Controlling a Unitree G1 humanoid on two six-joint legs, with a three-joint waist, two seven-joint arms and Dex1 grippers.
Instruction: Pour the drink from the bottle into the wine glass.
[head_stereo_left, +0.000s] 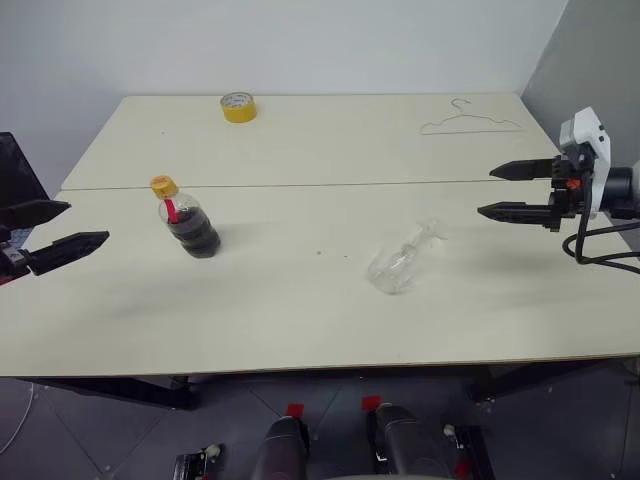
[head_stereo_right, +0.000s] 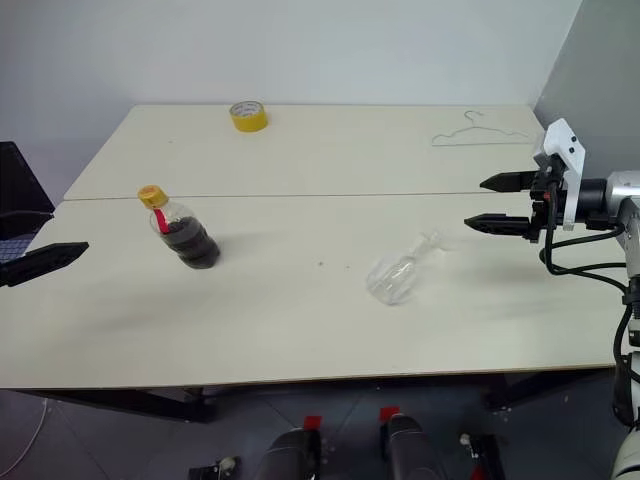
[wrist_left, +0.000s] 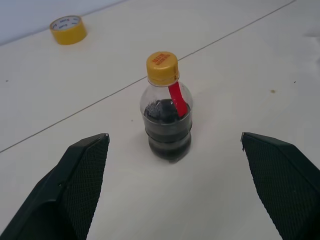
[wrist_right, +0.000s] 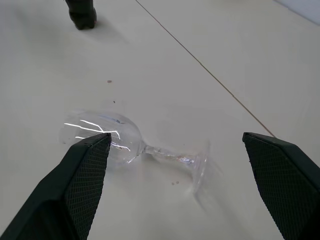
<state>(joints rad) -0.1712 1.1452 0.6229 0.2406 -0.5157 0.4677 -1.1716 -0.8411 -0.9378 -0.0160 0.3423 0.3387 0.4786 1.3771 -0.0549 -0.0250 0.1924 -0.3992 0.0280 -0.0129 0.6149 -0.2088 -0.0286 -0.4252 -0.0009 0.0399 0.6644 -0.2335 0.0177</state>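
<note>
Standing bottle: we see a small squat clear plastic bottle (head_stereo_left: 187, 222) with yellow screw cap and red neck strip, upright on the near cream table's (head_stereo_left: 300, 310) left part.
Drink: dark brown liquid (wrist_left: 167, 132) fills its lower half.
Wine glass: our clear stemmed glass (head_stereo_left: 402, 262) lies on its side right of centre, well apart from the bottle.
Left gripper (head_stereo_left: 52, 233): fingers spread wide, empty, left of the bottle.
Right gripper (head_stereo_left: 505, 190): fingers wide apart, empty, right of the glass.
Around: yellow tape roll (head_stereo_left: 238, 106) and thin wire hanger (head_stereo_left: 470, 121) on the far table.
In the way: we see bare tabletop between grippers and both items.
</note>
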